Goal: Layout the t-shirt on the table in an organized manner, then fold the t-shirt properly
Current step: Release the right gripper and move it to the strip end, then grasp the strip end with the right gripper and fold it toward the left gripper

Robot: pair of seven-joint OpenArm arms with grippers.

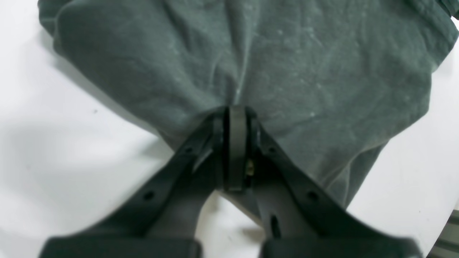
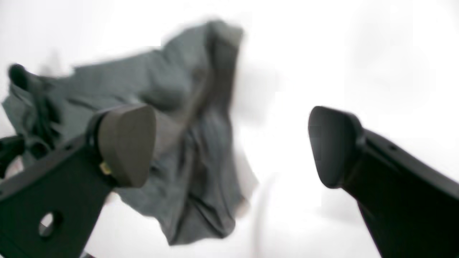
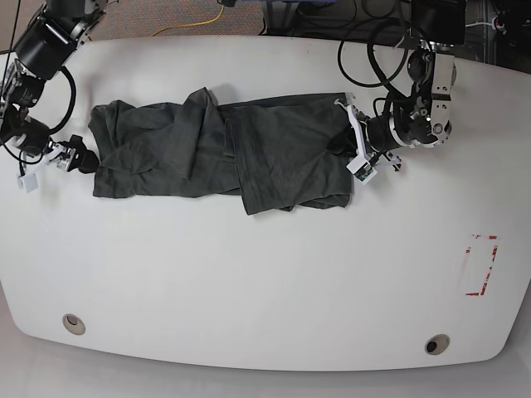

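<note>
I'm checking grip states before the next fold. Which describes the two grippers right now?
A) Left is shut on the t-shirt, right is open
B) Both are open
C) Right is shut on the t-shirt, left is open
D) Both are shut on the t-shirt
A: the left gripper has its jaws pinched together on the t-shirt edge, while the right gripper shows a wide gap between its pads with nothing held.

The right wrist view is motion-blurred; t-shirt (image 2: 186, 150) folds are smeared. In the left wrist view, the t-shirt (image 1: 251, 64) is cut off by the top edge. Cloth between the closed jaws is hidden.
</note>
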